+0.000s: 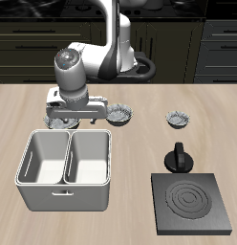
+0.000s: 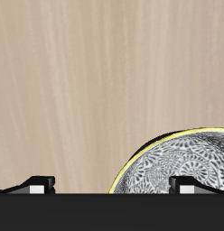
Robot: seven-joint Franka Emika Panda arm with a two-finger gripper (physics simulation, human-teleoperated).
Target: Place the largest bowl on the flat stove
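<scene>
— Where was the largest bowl [image 2: 177,164] at that moment?

— On the table [image 1: 140,134], toward the back, right under my wrist. In the exterior view my arm hid most of it; only part of its smooth rim and patterned inside showed below my claw [image 1: 75,113]. One smaller bowl [image 1: 178,119] stood well apart along the same back row. I could not say for certain from these views which bowl was the widest, but the one beneath me looked like it.

— And your claw?

— Spread wide and holding nothing. In the wrist view both fingertips [image 2: 37,184] showed far apart, with bare table between them and the bowl's rim near one of them.

— How did you judge it would handle?

— Stiff, light, probably slick like glazed ceramic, and liable to chip. I judged the smooth rim the place to pinch, one finger inside and one outside the wall.

— Any long axis to mind?

— None; it was round, sitting upright with its mouth facing up at me, so any point on the rim served.

— And the flat stove [image 1: 193,203]?

— Near the table's front edge, well apart from the bowl, past the grey two-compartment bin [image 1: 66,169].
</scene>
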